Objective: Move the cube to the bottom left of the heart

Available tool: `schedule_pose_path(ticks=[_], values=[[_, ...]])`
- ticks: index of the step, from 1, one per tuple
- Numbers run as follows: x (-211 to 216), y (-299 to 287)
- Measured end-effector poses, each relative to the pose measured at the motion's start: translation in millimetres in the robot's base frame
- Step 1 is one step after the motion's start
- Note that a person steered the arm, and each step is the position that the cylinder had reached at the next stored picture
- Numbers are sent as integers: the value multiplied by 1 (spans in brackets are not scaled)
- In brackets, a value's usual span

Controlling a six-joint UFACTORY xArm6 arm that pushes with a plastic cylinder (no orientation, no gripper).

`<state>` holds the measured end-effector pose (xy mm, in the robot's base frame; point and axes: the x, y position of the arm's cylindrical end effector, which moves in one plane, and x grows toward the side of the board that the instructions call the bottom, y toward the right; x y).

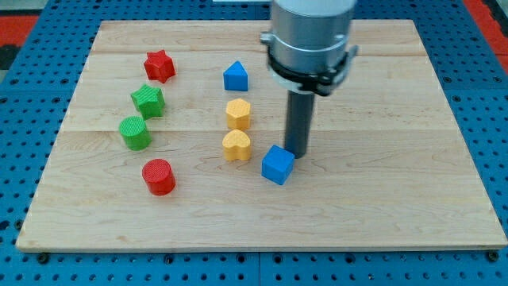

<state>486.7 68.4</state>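
Note:
The blue cube [277, 165] sits on the wooden board [381, 191], just to the lower right of the yellow heart [236, 146]. My tip [297, 152] is at the cube's upper right corner, touching or almost touching it. The rod hangs from the grey arm body [309, 36] at the view's top.
A yellow hexagon block [238, 114] lies above the heart, and a blue house-shaped block [236, 76] above that. At the left are a red star [159, 65], a green star [148, 101], a green cylinder [135, 132] and a red cylinder [159, 176].

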Motion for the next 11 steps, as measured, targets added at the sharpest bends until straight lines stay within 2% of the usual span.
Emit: schedule_pose_path(ticks=[1, 2, 5, 6, 7, 8, 11], values=[[16, 20], [19, 13], [46, -58], [32, 7], [-19, 2], [-15, -28], [57, -87]])
